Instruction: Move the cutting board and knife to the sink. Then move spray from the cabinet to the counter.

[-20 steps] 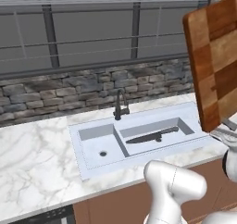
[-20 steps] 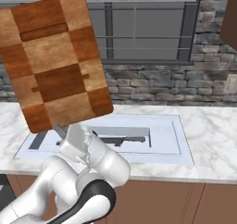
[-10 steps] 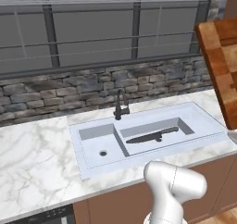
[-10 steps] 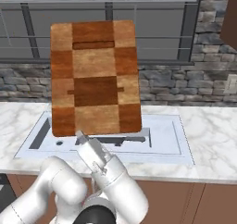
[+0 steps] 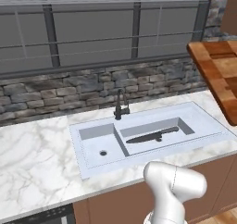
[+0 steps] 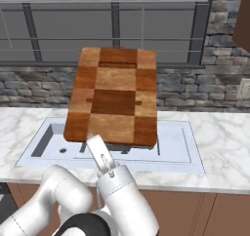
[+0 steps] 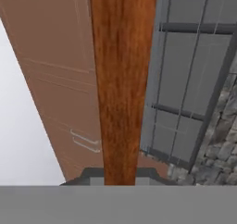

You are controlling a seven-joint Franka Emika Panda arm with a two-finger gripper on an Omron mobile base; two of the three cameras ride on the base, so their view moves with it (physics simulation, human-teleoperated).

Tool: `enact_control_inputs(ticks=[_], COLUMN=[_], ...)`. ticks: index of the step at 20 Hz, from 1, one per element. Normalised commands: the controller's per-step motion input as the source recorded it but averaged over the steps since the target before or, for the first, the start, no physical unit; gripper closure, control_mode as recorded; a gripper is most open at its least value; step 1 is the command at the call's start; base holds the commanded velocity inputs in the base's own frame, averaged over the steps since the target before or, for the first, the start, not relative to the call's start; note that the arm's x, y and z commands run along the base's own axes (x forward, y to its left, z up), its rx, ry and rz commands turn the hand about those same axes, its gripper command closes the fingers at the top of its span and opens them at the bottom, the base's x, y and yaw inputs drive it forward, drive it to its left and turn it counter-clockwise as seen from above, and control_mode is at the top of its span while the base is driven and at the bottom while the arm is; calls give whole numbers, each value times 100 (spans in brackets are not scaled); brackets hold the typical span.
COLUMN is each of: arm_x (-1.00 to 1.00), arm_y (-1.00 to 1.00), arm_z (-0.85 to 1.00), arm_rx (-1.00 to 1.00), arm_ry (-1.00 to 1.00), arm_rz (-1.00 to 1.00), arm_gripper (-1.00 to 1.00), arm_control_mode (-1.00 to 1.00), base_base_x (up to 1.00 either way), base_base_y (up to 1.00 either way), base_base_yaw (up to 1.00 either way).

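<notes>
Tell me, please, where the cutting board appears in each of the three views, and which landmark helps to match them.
Left base view: cutting board at the right edge, cut off, above the counter.
Right base view: cutting board in the centre, raised in front of the sink.
Hand view: cutting board edge-on, a vertical brown band.
Shared landmark: the barred grey window.

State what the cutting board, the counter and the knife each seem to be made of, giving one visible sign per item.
Cutting board: wood, smooth, judging by its checkered light and dark brown blocks.
Counter: looks like polished marble, white with grey veining.
Knife: probably metal, uniformly dark grey and matte; the handle's material is unclear.
</notes>
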Motion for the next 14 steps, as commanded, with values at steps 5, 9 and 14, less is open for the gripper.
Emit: enact_control_inputs(ticks=[5,9,14], arm_x=[1,0,0], arm_y=[3,4,1], arm_z=[0,0,0], arm_rx=[-3,-5,-3], arm_ry=[35,21,20], arm_rz=[12,8,11], arm_gripper=[100,100,100], arm_control_mode=[-100,-100,-100], base_base_x=[0,0,0], base_base_y=[0,0,0], base_base_yaw=[0,0,0])
